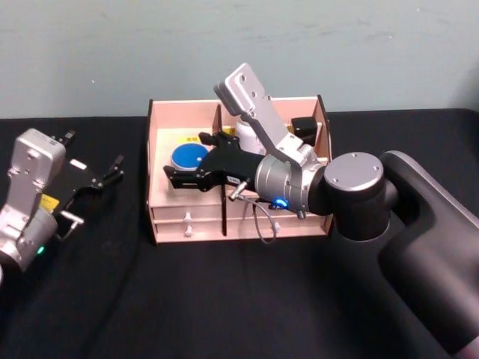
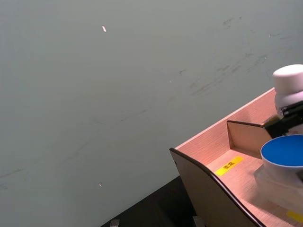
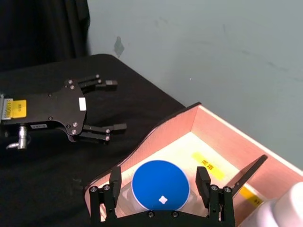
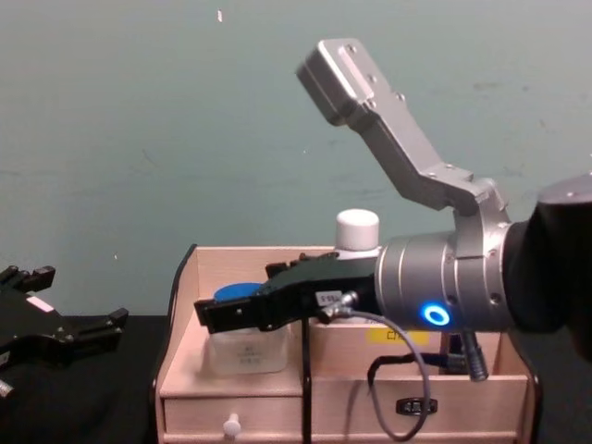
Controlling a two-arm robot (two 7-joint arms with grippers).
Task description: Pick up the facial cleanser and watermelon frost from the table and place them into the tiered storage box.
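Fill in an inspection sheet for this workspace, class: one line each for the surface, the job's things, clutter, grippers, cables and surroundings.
Surface: black table, bare in front of the box.
Job's things: watermelon frost stands in the left compartment of the tiered storage box; facial cleanser stands upright in a compartment farther to the right.
Clutter: a small dark item in the box's back right corner, too hidden to identify.
Grippers: right gripper open, fingers either side of the jar's blue lid; left gripper open, over the table left of the box.
Cables: a grey cable loops from the right wrist.
Surroundings: plain pale green wall behind.
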